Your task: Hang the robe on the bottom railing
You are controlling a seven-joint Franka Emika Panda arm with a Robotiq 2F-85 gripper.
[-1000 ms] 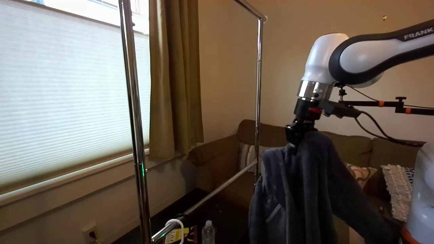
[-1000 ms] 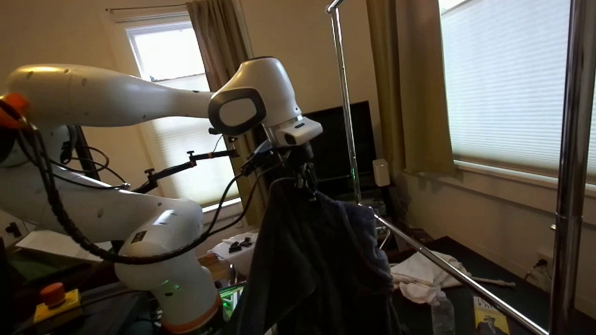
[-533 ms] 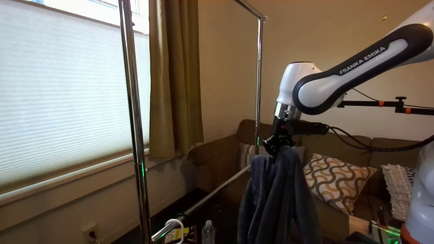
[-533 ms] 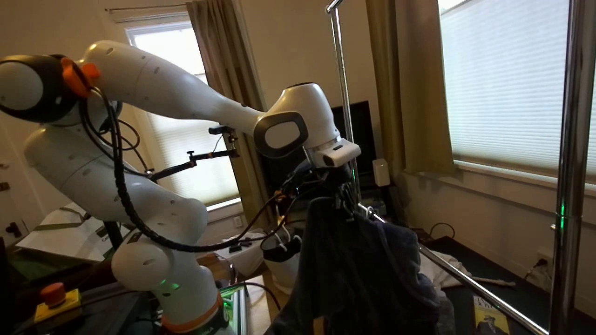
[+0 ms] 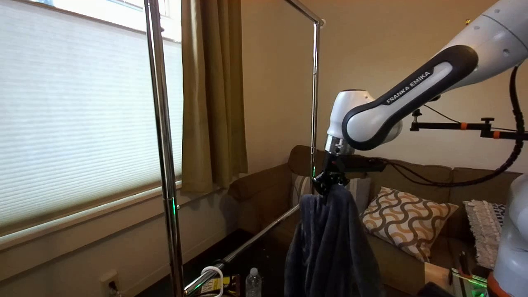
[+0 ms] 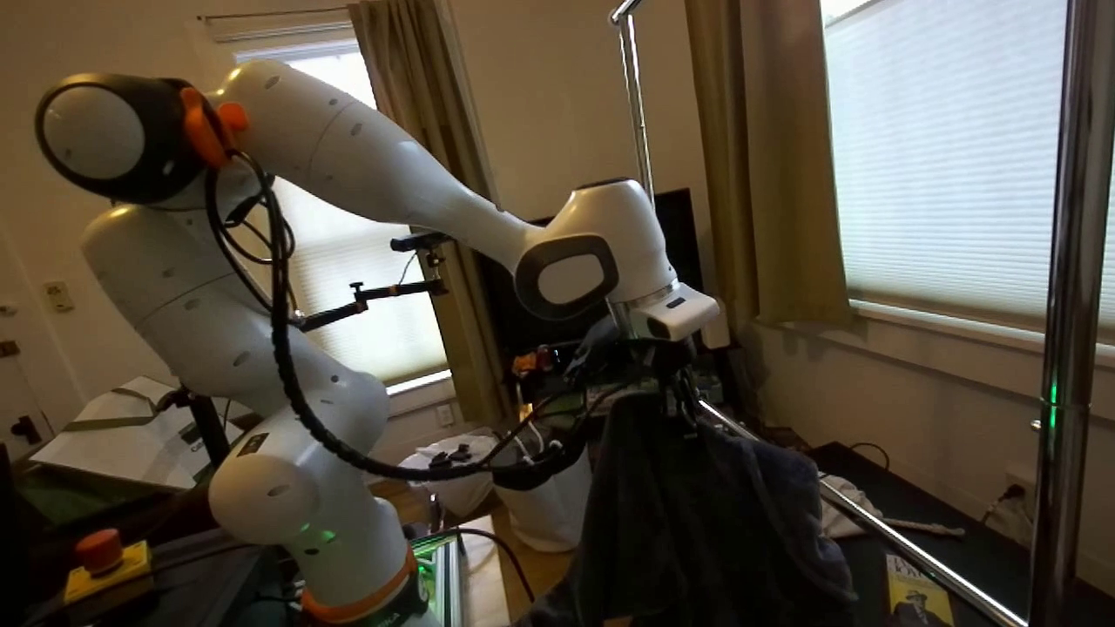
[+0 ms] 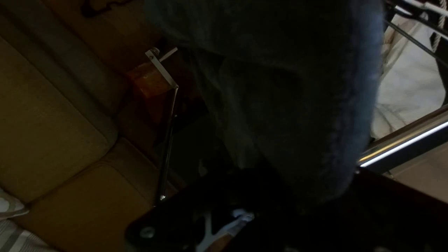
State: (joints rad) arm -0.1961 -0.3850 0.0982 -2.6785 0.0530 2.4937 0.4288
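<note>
The dark grey robe [image 5: 330,247] hangs from my gripper [image 5: 324,192], whose jaws are shut on its top. In an exterior view the robe [image 6: 714,531] hangs in loose folds below the gripper [image 6: 684,422]. The bottom railing [image 5: 258,237] is the low chrome bar of the rack. The robe covers its far end there, and part of the railing [image 6: 906,540] in the other picture too. I cannot tell whether robe and railing touch. The hanger's hook is not clearly seen. In the wrist view the robe [image 7: 280,87] fills the middle; the fingertips are too dark to make out.
The rack's vertical poles [image 5: 165,165] [image 6: 1067,348] stand on either side of the railing. A white loop [image 5: 214,276] sits on the railing. A bottle [image 5: 253,282] and a yellow book [image 6: 919,592] lie below. A brown couch [image 5: 412,177] with pillows stands behind.
My gripper and the robe have moved down and sideways toward the rack, more slowly over the last half second. The robe now covers more of the railing. The gripper keeps its hold.
</note>
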